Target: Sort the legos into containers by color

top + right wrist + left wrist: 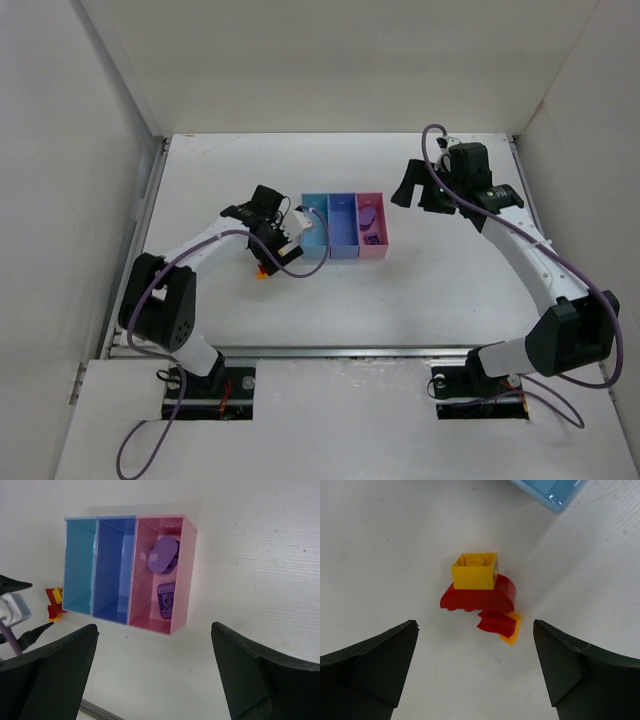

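Red and yellow legos point(475, 587) just ahead of wide-spread left gripper point(475, 625)

Three joined bins: a light blue bin point(79, 565), a periwinkle bin point(112, 565) and a pink bin point(187, 570). Two purple legos point(162, 555) sit in the pink bin. On the plain white table point(380, 540) lie a yellow brick point(475, 571), a red curved brick point(477, 599), a smaller red piece point(492, 621) and an orange-yellow piece point(512, 628).
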{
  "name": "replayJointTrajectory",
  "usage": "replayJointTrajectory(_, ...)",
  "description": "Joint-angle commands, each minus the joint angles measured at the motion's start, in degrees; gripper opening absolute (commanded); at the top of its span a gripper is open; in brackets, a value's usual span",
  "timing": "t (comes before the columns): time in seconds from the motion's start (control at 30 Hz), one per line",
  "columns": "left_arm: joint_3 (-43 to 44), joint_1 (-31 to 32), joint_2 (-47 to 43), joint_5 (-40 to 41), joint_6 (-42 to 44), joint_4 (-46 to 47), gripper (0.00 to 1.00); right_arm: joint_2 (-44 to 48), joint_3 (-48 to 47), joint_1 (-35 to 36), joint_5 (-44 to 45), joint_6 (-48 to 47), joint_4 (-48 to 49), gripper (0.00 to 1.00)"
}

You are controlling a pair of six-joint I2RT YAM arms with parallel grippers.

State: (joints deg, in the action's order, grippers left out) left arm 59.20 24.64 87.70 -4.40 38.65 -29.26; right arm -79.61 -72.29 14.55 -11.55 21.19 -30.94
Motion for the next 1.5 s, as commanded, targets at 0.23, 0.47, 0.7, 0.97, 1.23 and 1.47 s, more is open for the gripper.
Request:
replayJointTrajectory(0.23, 5.3, -2.4, 11.4, -1.8, -1.2, 2.7, 1.00, -1.0, -1.4, 0.1, 2.0, 0.7, 0.7, 1.00)
replayJointTrajectory(0.47, 5.9, -2.9, 12.0, -1.7, -1.2, 2.7, 0.91, -2.2, -1.9, 0.1, 2.0, 0.7, 0.7, 1.00)
replayJointTrajectory(0.7, 5.9, -2.9, 11.4, -3.6, -1.2, -0.1, 0.62, -3.3, -3.1, 0.1, 1.4, 0.7, 1.2, 1.00)
replayJointTrajectory(0.97, 7.0, -2.9, 12.0, -6.0, -0.7, -1.1, 0.13, -4.4, -4.8, 0.1, 1.4, 0.7, 0.7, 1.00)
replayJointTrajectory(1.23, 8.2, -4.1, 4.2, -3.9, -0.6, -2.2, 0.00, -3.9, -6.0, 0.1, -1.0, 0.2, 0.7, 1.00)
replayJointTrajectory(1.47, 15.3, -3.4, -8.0, -5.1, 3.2, -3.0, 0.00, -1.9, -10.3, 0.7, -3.4, -1.5, 1.9, 1.00)
